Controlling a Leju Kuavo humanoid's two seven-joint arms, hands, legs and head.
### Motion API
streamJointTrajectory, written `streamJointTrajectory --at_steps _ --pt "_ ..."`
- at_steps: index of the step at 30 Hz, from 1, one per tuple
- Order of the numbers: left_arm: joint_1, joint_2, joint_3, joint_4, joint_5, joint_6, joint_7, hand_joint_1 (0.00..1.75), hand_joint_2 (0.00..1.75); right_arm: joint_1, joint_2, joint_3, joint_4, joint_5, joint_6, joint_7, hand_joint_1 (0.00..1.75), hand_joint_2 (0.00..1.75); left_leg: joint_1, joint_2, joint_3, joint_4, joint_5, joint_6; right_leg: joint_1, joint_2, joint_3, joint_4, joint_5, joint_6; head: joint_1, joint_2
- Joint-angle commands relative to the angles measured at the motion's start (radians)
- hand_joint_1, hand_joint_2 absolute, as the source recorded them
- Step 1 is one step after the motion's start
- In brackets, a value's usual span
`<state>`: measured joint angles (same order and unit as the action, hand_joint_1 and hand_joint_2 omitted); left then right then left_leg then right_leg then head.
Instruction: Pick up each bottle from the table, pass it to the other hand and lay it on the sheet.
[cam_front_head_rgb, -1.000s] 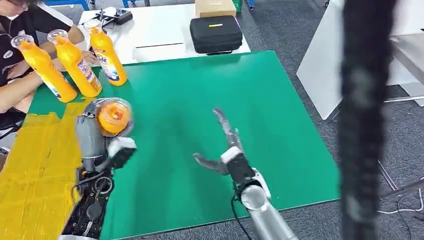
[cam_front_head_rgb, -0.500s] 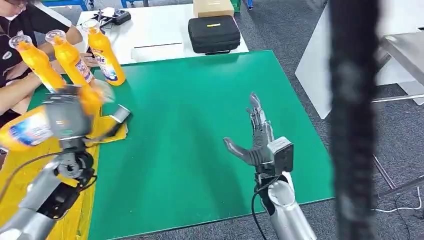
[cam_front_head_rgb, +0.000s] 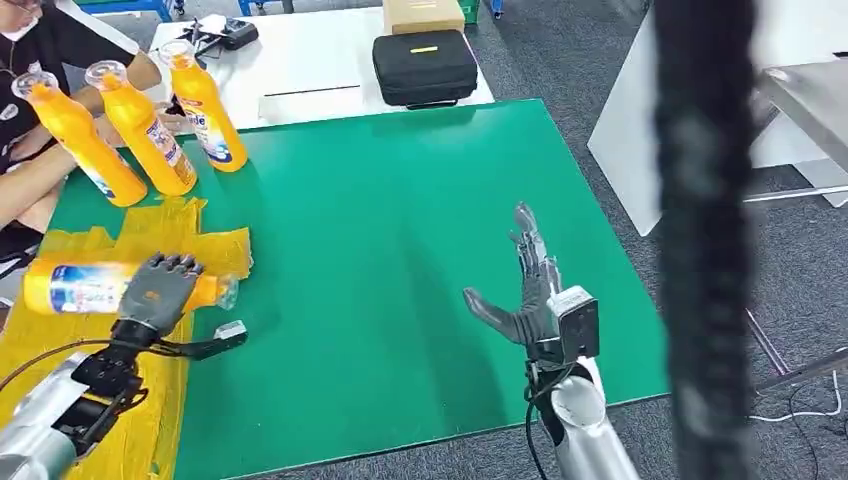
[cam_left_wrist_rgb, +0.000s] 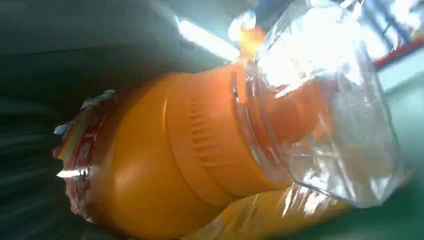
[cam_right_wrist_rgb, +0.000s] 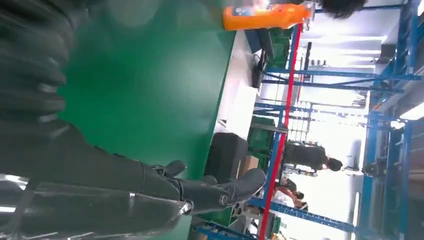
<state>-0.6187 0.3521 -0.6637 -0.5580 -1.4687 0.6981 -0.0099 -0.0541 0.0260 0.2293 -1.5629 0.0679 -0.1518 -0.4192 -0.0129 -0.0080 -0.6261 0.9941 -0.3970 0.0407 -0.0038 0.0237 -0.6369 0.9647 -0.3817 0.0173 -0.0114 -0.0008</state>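
Bottle on its side over the yellow sheet, under the left hand

The orange bottle (cam_front_head_rgb: 95, 285) is held on its side above the yellow sheet (cam_front_head_rgb: 60, 400), long axis along the sheet's near-far edge crosswise, cap toward the green tabletop (cam_front_head_rgb: 400, 250). The left hand (cam_front_head_rgb: 158, 290) holds it, fingers (cam_front_head_rgb: 175, 266) wrapped over its neck end. Well apart from the bottle, over the tabletop, the right hand (cam_front_head_rgb: 525, 295) is spread wide and holds nothing. Three upright bottles (cam_front_head_rgb: 140, 125) stand beyond the sheet.

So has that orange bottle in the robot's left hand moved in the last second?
Yes. The bottle has gone from upright over the green table to being held sideways above the yellow sheet, nearer the table's left edge, the left hand on it.
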Motion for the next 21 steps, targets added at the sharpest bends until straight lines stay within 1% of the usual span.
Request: streamJointTrajectory --at_steps 1,2,3,4,5,6,7,8,9,10,11,12,13,14,15,16,17,18,19,20,21 --pt "-0.045 -0.085 0.138 0.191 0.027 -0.025 -0.064 1.75 1.75 -0.021 0.031 -0.045 0.034 0.043 0.015 0.02 0.0 1.75 0.001 -0.001 0.004 0.0 -0.001 -0.002 0.001 -0.003 0.005 0.0 -0.002 0.0 0.0 0.0" --pt "-0.045 -0.088 0.139 0.191 0.026 -0.026 -0.064 1.75 1.75 -0.02 0.03 -0.046 0.035 0.043 0.014 0.02 0.0 1.75 0.002 -0.002 0.01 0.003 -0.005 -0.004 0.002 -0.006 0.012 0.002 -0.006 0.0 0.0 0.0" --pt "-0.043 -0.099 0.162 0.189 0.03 -0.019 -0.082 1.75 1.75 -0.017 0.031 -0.05 0.034 0.051 0.014 0.019 0.0 1.75 0.001 -0.002 0.004 0.0 -0.002 -0.002 0.001 -0.003 0.005 0.0 -0.002 0.0 0.0 0.0" --pt "-0.045 -0.105 0.165 0.188 0.031 -0.019 -0.083 1.75 1.75 -0.015 0.03 -0.05 0.035 0.051 0.014 0.019 0.0 1.75 0.001 -0.002 0.006 0.001 -0.003 -0.003 0.001 -0.004 0.007 0.0 -0.003 0.0 0.0 0.0" --pt "-0.044 -0.123 0.195 0.188 0.042 -0.009 -0.103 0.72 1.75 -0.011 0.028 -0.052 0.036 0.053 0.013 0.019 0.0 1.75 0.0 -0.003 0.005 0.0 -0.002 -0.002 0.001 -0.004 0.007 0.0 -0.003 0.0 0.0 0.0" --pt "-0.035 -0.142 0.244 0.17 0.075 0.0 -0.144 0.0 1.75 -0.011 0.024 -0.048 0.041 0.055 0.013 0.019 0.0 1.75 0.0 -0.004 0.007 0.001 -0.003 -0.003 0.001 -0.006 0.009 0.0 -0.004 0.0 0.0 0.0" --pt "-0.023 -0.156 0.292 0.146 0.092 0.0 -0.182 0.0 1.75 -0.014 0.018 -0.041 0.05 0.055 0.012 0.019 0.0 1.75 0.0 -0.003 0.005 0.0 -0.002 -0.003 0.001 -0.005 0.007 0.0 -0.003 0.0 0.0 0.0" --pt "-0.017 -0.164 0.314 0.135 0.104 0.0 -0.201 0.0 1.75 -0.015 0.016 -0.038 0.054 0.055 0.011 0.019 0.0 1.75 -0.001 -0.004 0.004 -0.001 -0.001 -0.002 0.0 -0.005 0.005 -0.001 -0.002 0.0 0.0 0.0" --pt "-0.012 -0.172 0.337 0.125 0.119 0.0 -0.222 0.0 1.75 -0.017 0.015 -0.036 0.059 0.054 0.008 0.019 0.0 1.75 0.0 -0.005 0.006 0.0 -0.002 -0.003 0.0 -0.006 0.008 0.0 -0.004 0.001 0.0 0.0" --pt "-0.005 -0.184 0.381 0.111 0.165 0.0 -0.284 0.0 1.75 -0.021 0.014 -0.032 0.066 0.052 0.005 0.02 0.0 1.75 -0.001 -0.005 0.004 0.0 -0.001 -0.002 0.0 -0.006 0.006 -0.001 -0.002 0.0 0.0 0.0" --pt "0.001 -0.194 0.414 0.098 0.186 0.0 -0.324 0.0 1.75 -0.025 0.014 -0.028 0.071 0.051 0.001 0.021 0.0 1.75 0.0 -0.005 0.007 0.0 -0.003 -0.003 0.001 -0.007 0.009 0.0 -0.004 0.0 0.0 0.0" --pt "0.005 -0.203 0.438 0.088 0.205 0.0 -0.354 0.0 1.75 -0.03 0.016 -0.025 0.077 0.051 -0.001 0.022 0.0 1.75 -0.001 -0.004 0.004 0.0 -0.001 -0.002 0.0 -0.005 0.006 -0.001 -0.002 0.001 0.0 0.0" --pt "0.009 -0.211 0.46 0.08 0.224 0.0 -0.383 0.0 1.75 -0.034 0.02 -0.022 0.082 0.053 -0.005 0.025 0.0 0.0 0.0 -0.004 0.007 0.001 -0.003 -0.003 0.001 -0.006 0.009 0.0 -0.004 0.0 0.0 0.0" --pt "0.009 -0.211 0.46 0.08 0.224 0.0 -0.383 0.0 1.75 -0.034 0.02 -0.022 0.082 0.053 -0.005 0.025 0.0 0.0 0.0 -0.003 0.004 0.0 -0.002 -0.002 0.001 -0.004 0.006 -0.001 -0.002 0.0 0.0 0.0" --pt "0.01 -0.215 0.468 0.082 0.237 0.0 -0.4 0.0 1.75 -0.037 0.022 -0.02 0.085 0.054 -0.008 0.028 0.0 0.0 0.0 -0.003 0.007 0.001 -0.003 -0.003 0.001 -0.005 0.009 0.0 -0.003 0.0 0.0 0.0" --pt "0.012 -0.222 0.484 0.08 0.261 0.0 -0.429 0.0 1.75 -0.039 0.023 -0.018 0.088 0.054 -0.008 0.03 0.0 0.0 -0.001 -0.003 0.005 0.0 -0.002 -0.003 0.0 -0.005 0.007 0.0 -0.003 0.0 0.0 0.0" --pt "0.012 -0.222 0.484 0.08 0.261 0.0 -0.429 0.0 1.75 -0.039 0.023 -0.018 0.088 0.054 -0.008 0.03 0.0 0.0 0.0 -0.003 0.007 0.001 -0.004 -0.004 0.001 -0.005 0.009 0.0 -0.004 0.0 0.0 0.0" --pt "0.014 -0.227 0.494 0.084 0.279 0.0 -0.449 0.0 1.75 -0.039 0.023 -0.019 0.09 0.056 -0.011 0.033 0.0 0.0 0.0 -0.003 0.006 0.0 -0.003 -0.003 0.001 -0.005 0.008 0.0 -0.003 0.0 0.0 0.0" --pt "0.013 -0.237 0.513 0.092 0.32 0.0 -0.495 0.0 1.75 -0.038 0.02 -0.017 0.09 0.056 -0.011 0.033 0.0 0.0 -0.001 -0.002 0.003 0.0 -0.001 -0.002 0.0 -0.003 0.005 -0.001 -0.001 0.0 0.0 0.0" --pt "0.013 -0.243 0.523 0.093 0.344 0.0 -0.518 0.0 1.75 -0.036 0.019 -0.018 0.091 0.059 -0.018 0.035 0.0 0.0 0.0 -0.003 0.006 0.0 -0.003 -0.003 0.001 -0.005 0.008 0.0 -0.003 0.0 0.0 0.0" --pt "0.014 -0.245 0.523 0.093 0.345 0.0 -0.519 0.0 1.75 -0.034 0.018 -0.018 0.091 0.059 -0.018 0.035 0.0 0.0 -0.001 -0.002 0.004 0.0 -0.001 -0.002 0.0 -0.004 0.005 -0.001 -0.001 0.0 0.0 0.0"
